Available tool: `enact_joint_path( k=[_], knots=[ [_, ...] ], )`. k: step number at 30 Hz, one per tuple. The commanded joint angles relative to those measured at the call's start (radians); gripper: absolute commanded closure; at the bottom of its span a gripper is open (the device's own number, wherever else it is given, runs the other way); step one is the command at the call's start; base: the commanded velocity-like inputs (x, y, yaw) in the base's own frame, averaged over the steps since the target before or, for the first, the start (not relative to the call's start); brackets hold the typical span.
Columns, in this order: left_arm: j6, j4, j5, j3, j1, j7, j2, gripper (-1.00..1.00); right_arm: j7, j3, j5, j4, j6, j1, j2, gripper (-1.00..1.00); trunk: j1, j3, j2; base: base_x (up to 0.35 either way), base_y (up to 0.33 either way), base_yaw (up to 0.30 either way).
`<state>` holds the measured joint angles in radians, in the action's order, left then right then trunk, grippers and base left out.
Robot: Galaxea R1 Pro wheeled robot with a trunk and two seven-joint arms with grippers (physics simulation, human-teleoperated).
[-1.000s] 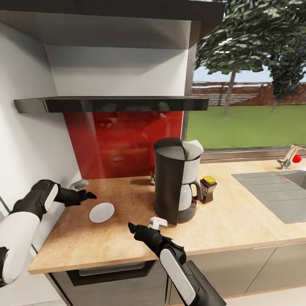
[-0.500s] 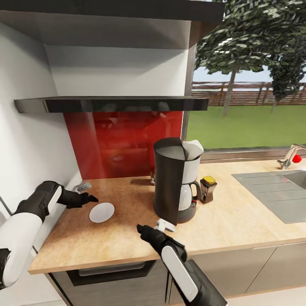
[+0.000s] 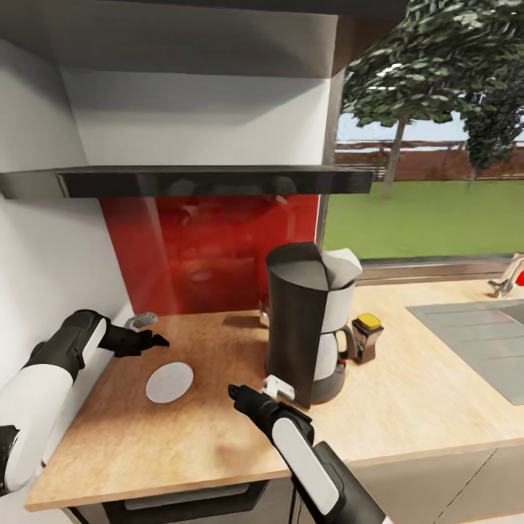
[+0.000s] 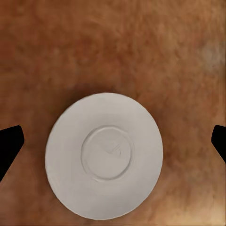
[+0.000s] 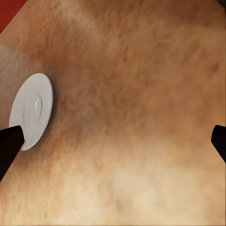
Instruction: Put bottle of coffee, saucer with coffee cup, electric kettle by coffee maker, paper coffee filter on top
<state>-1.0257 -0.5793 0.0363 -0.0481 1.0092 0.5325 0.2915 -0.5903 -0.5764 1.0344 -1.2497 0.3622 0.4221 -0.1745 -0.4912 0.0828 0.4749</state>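
My left gripper (image 3: 154, 339) hovers wide open and empty above the flat round white ceramic saucer (image 4: 104, 155) on the wooden countertop (image 3: 407, 386). It looks stiff, slippery, breakable; I'd pinch its thin rim.

The coffee maker (image 3: 309, 324) stands upright on the wooden counter (image 3: 407, 393), black and white, with a white paper filter (image 3: 340, 266) on top. A dark coffee bottle (image 3: 365, 336) with a yellow lid stands just beside it, toward the window. The white saucer (image 3: 169, 383) lies flat and bare, apart from the coffee maker on its window side.
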Motion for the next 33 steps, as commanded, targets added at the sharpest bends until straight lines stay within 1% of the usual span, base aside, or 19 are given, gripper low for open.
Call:
enact_joint_path(
  k=[1,12,23,33],
  knots=[
    [-0.007,-0.001,0.004,-0.002,0.001,0.0,0.0,-1.0,-0.007,-0.006,0.005,-0.001,0.002,0.001,0.0,-1.0,-0.001,0.002,0.002,0.143,0.051,0.0],
    [-0.007,-0.001,0.005,-0.006,0.0,0.0,-0.001,-1.0,-0.005,-0.015,0.006,0.002,0.0,0.001,0.0,-1.0,-0.001,0.002,0.002,0.034,0.029,0.0],
    [-0.007,-0.001,0.005,-0.006,0.0,0.0,0.0,-1.0,-0.005,-0.017,0.006,0.003,0.0,0.001,0.0,-1.0,-0.001,0.002,0.002,0.001,0.221,0.0],
    [-0.007,0.0,0.005,-0.006,-0.003,0.0,0.0,-1.0,-0.005,-0.017,0.006,0.005,0.0,0.001,0.0,-1.0,-0.001,0.002,0.002,0.0,0.031,0.0]
  ],
)
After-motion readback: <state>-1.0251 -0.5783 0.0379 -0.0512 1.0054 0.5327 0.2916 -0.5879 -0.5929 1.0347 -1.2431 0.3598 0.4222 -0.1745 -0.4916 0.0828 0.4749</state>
